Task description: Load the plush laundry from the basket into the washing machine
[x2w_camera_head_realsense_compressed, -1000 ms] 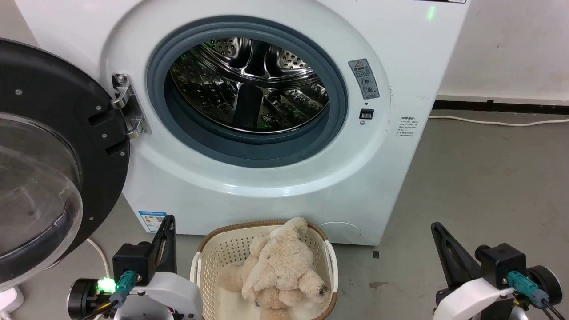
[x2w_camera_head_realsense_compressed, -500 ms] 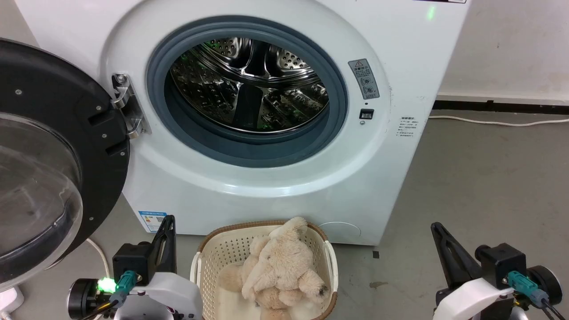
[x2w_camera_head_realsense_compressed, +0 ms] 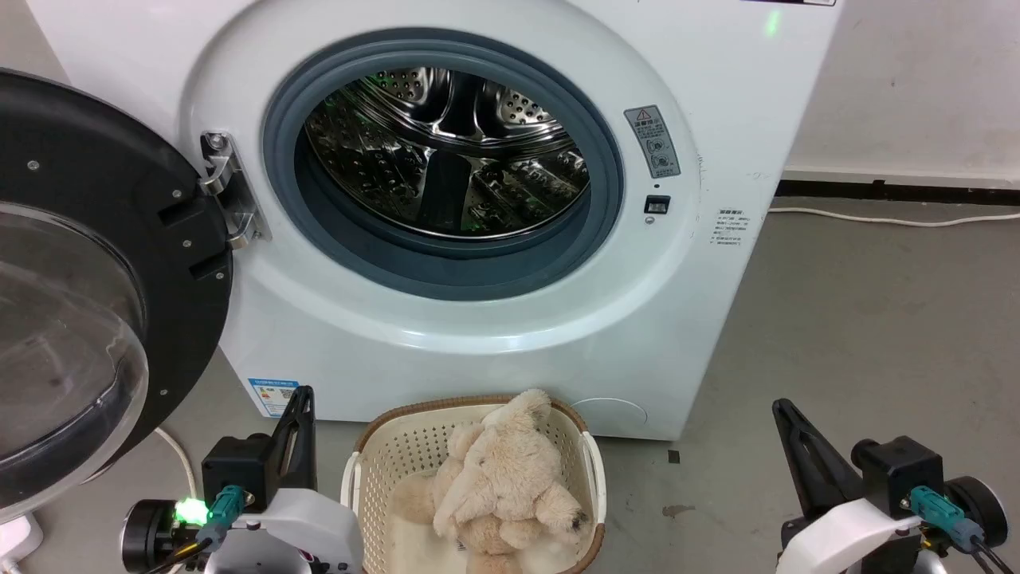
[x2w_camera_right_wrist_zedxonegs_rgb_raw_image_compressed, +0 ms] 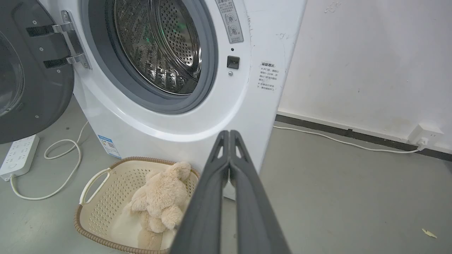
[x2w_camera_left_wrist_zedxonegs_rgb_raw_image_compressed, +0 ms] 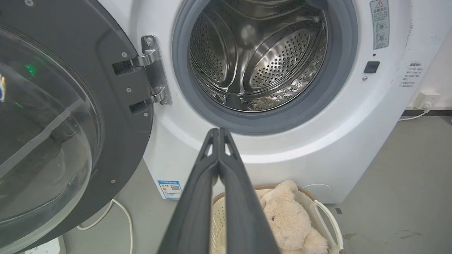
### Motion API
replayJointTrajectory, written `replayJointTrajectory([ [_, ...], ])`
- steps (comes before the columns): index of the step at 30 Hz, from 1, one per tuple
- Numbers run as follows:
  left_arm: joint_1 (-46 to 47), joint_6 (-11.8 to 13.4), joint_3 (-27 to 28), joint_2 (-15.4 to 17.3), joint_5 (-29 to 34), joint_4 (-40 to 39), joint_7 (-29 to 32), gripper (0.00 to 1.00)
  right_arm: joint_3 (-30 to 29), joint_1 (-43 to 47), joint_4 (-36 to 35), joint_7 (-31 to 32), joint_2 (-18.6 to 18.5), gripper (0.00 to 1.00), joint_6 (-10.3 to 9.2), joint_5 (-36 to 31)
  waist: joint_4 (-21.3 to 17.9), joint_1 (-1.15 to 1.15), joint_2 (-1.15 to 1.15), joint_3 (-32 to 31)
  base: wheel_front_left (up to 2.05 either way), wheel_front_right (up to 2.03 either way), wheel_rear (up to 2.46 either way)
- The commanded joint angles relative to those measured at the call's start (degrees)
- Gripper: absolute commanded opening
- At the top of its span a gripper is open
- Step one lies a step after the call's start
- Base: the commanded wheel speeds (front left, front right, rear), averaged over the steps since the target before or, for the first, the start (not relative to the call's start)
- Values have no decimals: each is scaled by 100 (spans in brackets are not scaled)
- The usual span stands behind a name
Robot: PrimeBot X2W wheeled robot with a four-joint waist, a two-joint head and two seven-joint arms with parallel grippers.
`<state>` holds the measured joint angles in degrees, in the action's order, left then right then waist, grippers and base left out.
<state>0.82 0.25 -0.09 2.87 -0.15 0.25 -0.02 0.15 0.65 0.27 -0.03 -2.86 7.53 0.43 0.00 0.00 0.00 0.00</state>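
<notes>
Fluffy cream plush laundry (x2w_camera_head_realsense_compressed: 504, 478) lies slumped in the perforated oval basket (x2w_camera_head_realsense_compressed: 398, 450) on the floor (x2w_camera_head_realsense_compressed: 837, 335), long axis pointing toward the white washing machine (x2w_camera_head_realsense_compressed: 494, 351), whose shiny steel drum (x2w_camera_head_realsense_compressed: 446, 159) stands open; it sits between the arms, nearer the left gripper (x2w_camera_left_wrist_zedxonegs_rgb_raw_image_compressed: 219, 131) than the right gripper (x2w_camera_right_wrist_zedxonegs_rgb_raw_image_compressed: 229, 132); both pairs of fingers are pressed together, holding nothing.

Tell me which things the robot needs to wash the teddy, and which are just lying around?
For the job:
- plush laundry
- basket
- washing machine, with its door open
- left gripper and right gripper, both shut and empty

Just lying about:
- power strip and its white cable
- wall socket and its cord
- small scrap on the floor
</notes>
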Motion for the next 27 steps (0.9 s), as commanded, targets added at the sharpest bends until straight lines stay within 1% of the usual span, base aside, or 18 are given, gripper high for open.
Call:
replayJointTrajectory([
  [1, -82, -25, 9, 0, 15, -25, 2, 0, -15, -65, -27, 3, -1, 0, -4, -43, 0, 0, 0, 0, 0, 0, 0],
  [8, -82, -25, 9, 0, 15, -25, 2, 0, -15, -65, -27, 3, -1, 0, -4, -43, 0, 0, 0, 0, 0, 0, 0],
  [9, 0, 0, 0, 0, 0, 0, 0, 100, -1, 0, 0, 0, 0, 100, 0, 0, 0, 0, 0, 0, 0, 0, 0],
  [27, -6, 19, -140, 0, -329, 135, -171, 100, 17, 84, 78, -196, 0, 100, -1, 339, -11, 0, 0, 36, 0, 0, 0],
])
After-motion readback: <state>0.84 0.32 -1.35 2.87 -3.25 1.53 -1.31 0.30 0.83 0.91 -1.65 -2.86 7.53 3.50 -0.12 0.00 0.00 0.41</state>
